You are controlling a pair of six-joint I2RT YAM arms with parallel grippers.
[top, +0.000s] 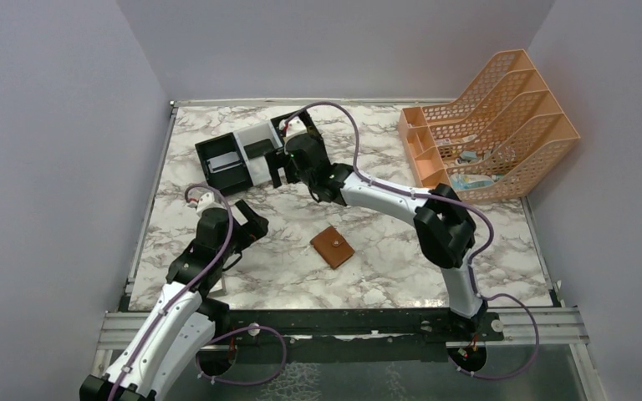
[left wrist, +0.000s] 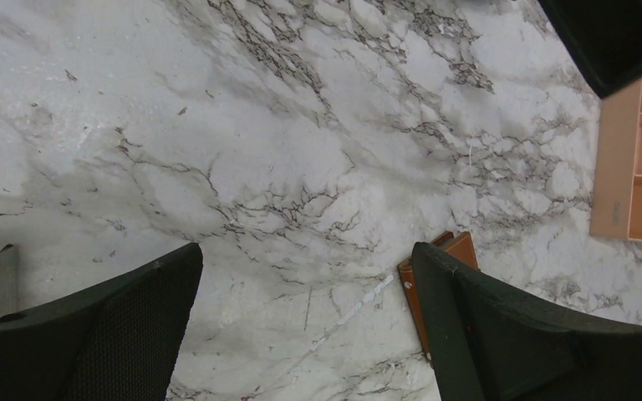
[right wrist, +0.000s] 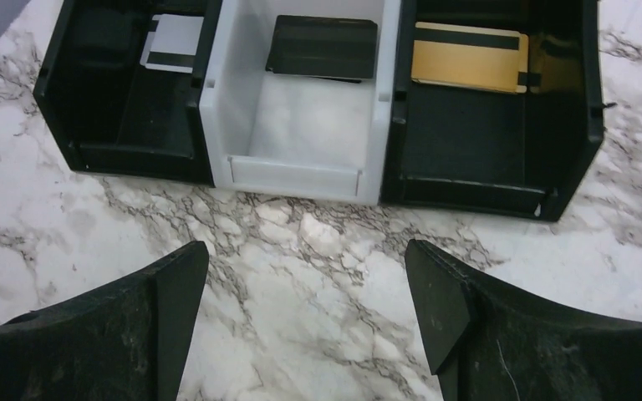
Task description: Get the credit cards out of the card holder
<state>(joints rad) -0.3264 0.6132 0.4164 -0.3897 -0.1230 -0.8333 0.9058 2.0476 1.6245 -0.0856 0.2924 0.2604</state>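
Left claw hangs wide open and empty low over the white marbled bench, with the small brown leather card holder just beside its right finger, likely posted to steady it. Holder lies folded shut mid-bench, snap up, set diagonal to the bench edges, its slightly longer axis running far-left to near-right. Right claw, spread and empty, faces the black-white-black three-bin tray, where thin plastic credit cards sit in the bins, long edges crosswise. Looks sorted, and the task near done.

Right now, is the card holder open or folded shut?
Folded shut: the card holder lies flat on the marble table, only its brown outer leather showing, no inner pockets.
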